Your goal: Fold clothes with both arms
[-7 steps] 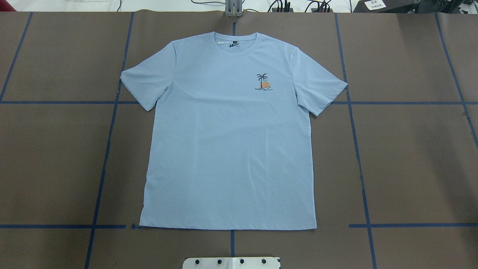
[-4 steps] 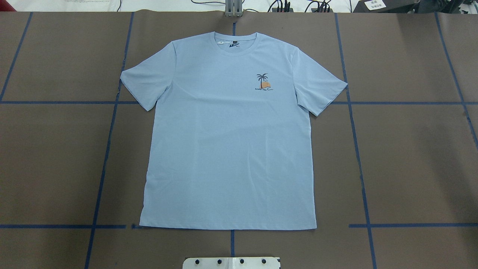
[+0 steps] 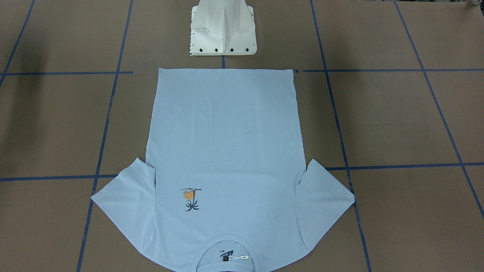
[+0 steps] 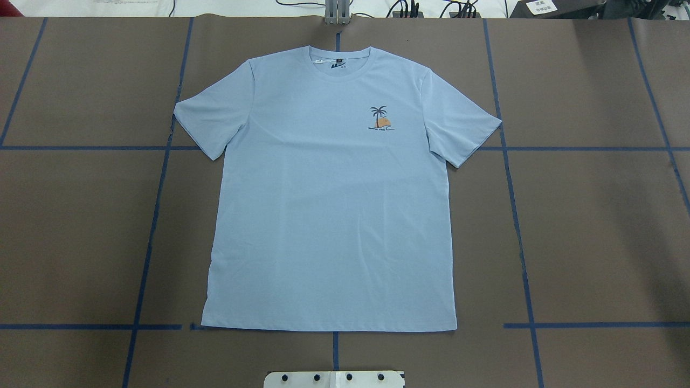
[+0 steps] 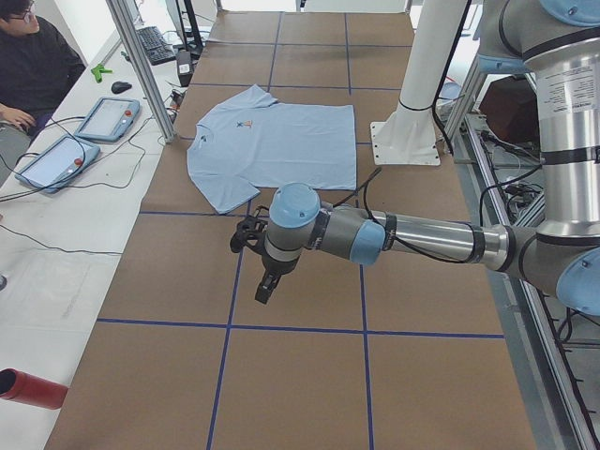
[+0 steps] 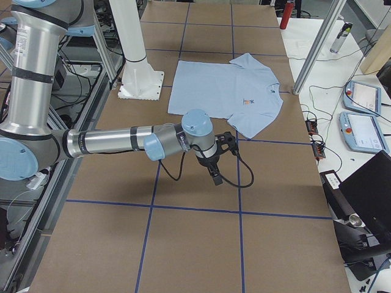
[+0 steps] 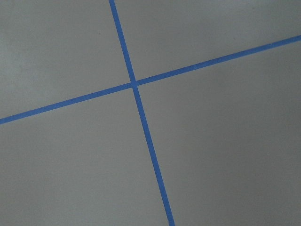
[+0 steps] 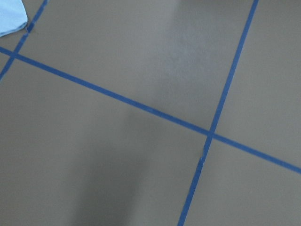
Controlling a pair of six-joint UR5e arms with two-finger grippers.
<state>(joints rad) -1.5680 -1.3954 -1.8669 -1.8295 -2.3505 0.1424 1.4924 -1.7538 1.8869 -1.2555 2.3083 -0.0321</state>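
The light blue T-shirt (image 4: 329, 215) lies flat and face up in the middle of the bench (image 4: 593, 215). Its collar (image 4: 340, 59) is at the far side and its hem (image 4: 329, 327) is near the white pedestal base (image 3: 223, 28). The left sleeve (image 4: 207, 121) and the right sleeve (image 4: 463, 126) are both spread out, and the palm-tree print (image 4: 380, 118) shows on the chest. No fold has been made, so the task is judged to be at its very start, in the approach before the first grasp.

Neither arm shows in the overhead or front-facing views. The left arm (image 5: 422, 239) reaches out well above bare bench on the shirt's left, and the right arm (image 6: 116, 141) does the same on its right. Each is apart from the cloth. The left wrist view holds only brown surface and crossing blue tape lines (image 7: 141, 117). The right wrist view catches a small corner of blue cloth (image 8: 11, 16) at its top left edge.

The jaws of both arms appear only in the side views, so it cannot be told whether they are released or clenched. Nothing is seen gripped in them.

The next move likely calls for both arms to come inward and descend onto matching points of the shirt. They would need to pinch the fabric cleanly so that it lifts evenly and the flat shirt is not dragged askew.
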